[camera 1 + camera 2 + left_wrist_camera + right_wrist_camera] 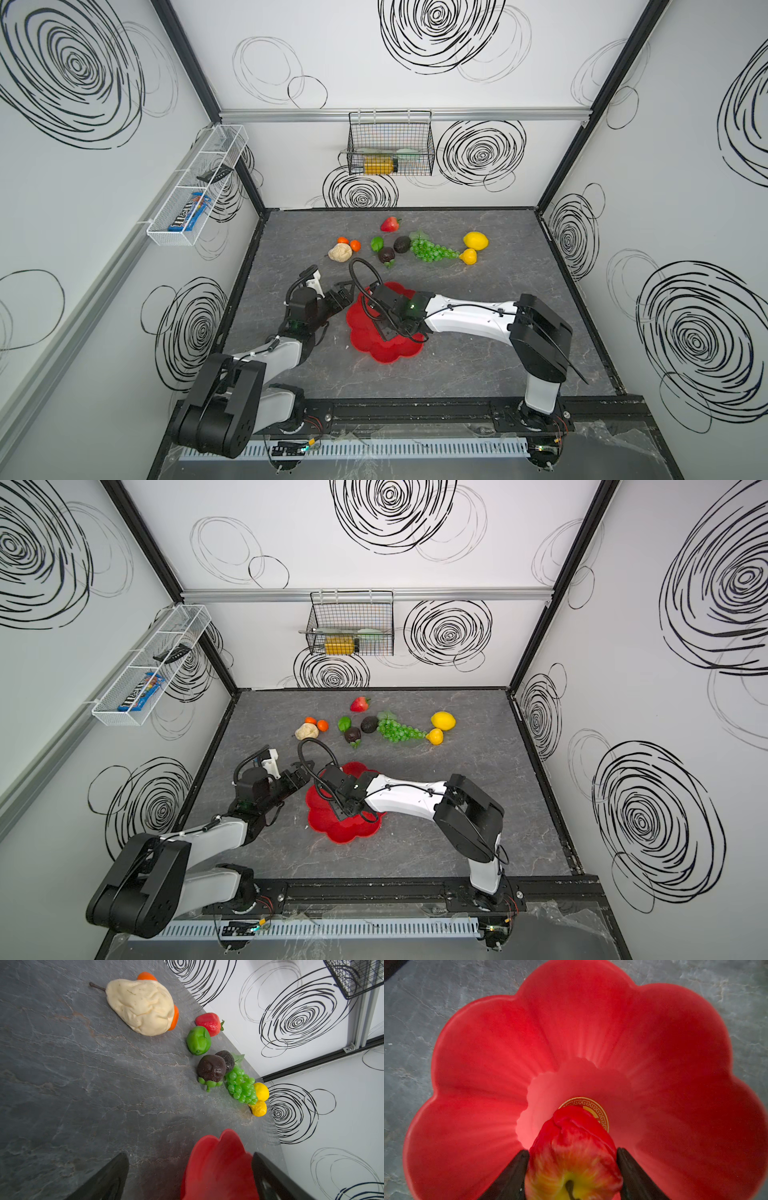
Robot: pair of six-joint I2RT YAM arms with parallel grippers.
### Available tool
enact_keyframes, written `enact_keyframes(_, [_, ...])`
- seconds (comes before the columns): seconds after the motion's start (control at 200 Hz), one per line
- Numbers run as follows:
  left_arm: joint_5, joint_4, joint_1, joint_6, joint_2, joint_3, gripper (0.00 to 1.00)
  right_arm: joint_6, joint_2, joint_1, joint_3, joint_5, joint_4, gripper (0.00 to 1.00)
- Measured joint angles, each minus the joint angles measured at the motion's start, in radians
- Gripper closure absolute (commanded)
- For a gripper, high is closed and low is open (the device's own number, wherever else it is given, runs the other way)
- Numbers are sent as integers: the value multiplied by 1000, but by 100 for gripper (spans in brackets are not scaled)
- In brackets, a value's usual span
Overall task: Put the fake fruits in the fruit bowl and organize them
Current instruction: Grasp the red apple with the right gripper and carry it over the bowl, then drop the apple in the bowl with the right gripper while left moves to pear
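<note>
Red apple (pixel 571 1132) sits clasped between the jaws of the right gripper (pixel 572 1150), low inside the fruit bowl (pixel 571 1022); left gripper (pixel 189 1155) gapes wide, empty, at the bowl's rim.

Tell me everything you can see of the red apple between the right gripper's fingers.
The red apple shows only in the right wrist view. Its skin looks like soft plastic: red, creased at the far end, fading to yellow-green around a dark stem facing the camera. The right gripper holds it, one black finger against each side. It is over the middle of the fruit bowl, partly hiding a gold emblem. Whether it touches the bowl's floor cannot be told.
</note>
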Motion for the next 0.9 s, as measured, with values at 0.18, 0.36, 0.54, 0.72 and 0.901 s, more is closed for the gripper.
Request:
enact_keyframes(0.18, [1,2,4,-2,0,-1,4,-1,2,1,0,4,8,21])
enact_keyframes(0.36, [1,2,4,-3,0,-2,4,-4,2,2,0,-2,8,5])
enact_keyframes(0.54, [-19,-48,4,12,-37,1,3,-23,-42,-21,-31,-52,22,1])
enact_keyframes(0.72, [-127,-241,-11,45,-158,76,3,-69,-206,-59,-92,-76,53,1])
enact_keyframes(0.901, [-291,-391,-75,97,-201,232,2,-129,-504,-125,-259,-70,188,2])
